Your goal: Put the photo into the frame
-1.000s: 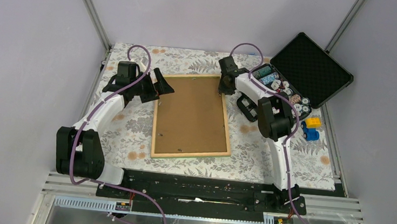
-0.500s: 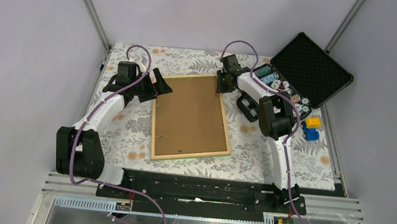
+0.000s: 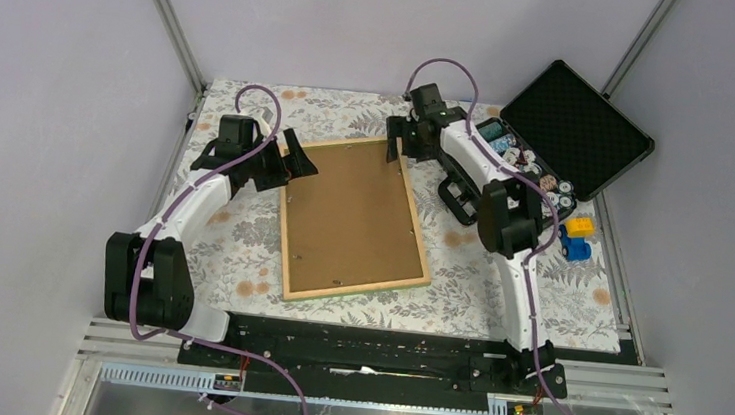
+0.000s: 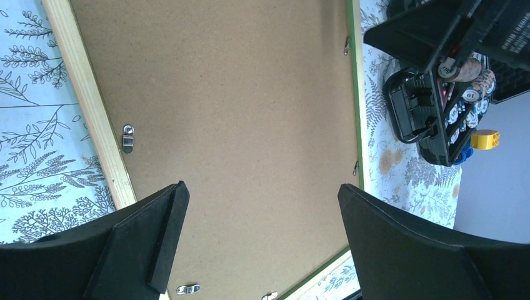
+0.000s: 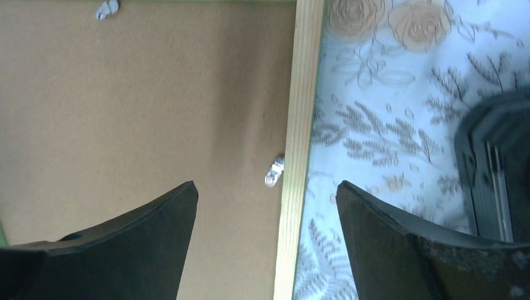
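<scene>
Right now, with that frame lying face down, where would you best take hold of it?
Probably the frame by its light wood side rail, from above, jaws straddling it. It lies flat on the table, and the brown backing panel is too broad to pinch.

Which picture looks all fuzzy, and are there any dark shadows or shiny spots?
Right wrist view: fuzzy all over. The small silver metal clip beside the light wood picture frame is smeared, and a soft shadow darkens the brown fibreboard backing panel. Left wrist view: sharp, with the leafy printed tablecloth crisp. Top view: even, soft light, no glare.
</scene>
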`<action>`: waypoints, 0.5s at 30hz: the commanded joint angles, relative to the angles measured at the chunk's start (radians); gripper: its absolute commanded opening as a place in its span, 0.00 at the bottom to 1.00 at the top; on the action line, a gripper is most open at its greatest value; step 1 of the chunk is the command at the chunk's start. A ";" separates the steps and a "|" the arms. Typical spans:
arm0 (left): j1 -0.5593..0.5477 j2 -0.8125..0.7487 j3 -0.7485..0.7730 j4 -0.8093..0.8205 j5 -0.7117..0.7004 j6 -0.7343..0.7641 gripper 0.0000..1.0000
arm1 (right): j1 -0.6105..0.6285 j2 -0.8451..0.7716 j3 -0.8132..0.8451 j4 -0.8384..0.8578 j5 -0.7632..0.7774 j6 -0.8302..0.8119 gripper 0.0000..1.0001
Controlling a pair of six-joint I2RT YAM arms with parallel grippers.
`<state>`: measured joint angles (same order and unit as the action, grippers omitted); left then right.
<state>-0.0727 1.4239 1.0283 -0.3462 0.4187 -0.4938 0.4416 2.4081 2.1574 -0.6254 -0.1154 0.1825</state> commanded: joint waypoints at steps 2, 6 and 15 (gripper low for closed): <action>-0.007 -0.054 0.018 0.057 0.054 0.005 0.99 | 0.026 -0.272 -0.204 -0.008 -0.013 0.121 0.98; -0.022 -0.077 0.013 0.062 0.051 0.004 0.99 | 0.054 -0.496 -0.508 0.092 0.011 0.207 1.00; -0.033 -0.080 0.014 0.044 -0.031 0.027 0.99 | 0.086 -0.896 -1.093 0.236 0.017 0.385 1.00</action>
<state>-0.1028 1.3651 1.0283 -0.3351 0.4305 -0.4931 0.5270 1.6253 1.2179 -0.4561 -0.1081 0.4702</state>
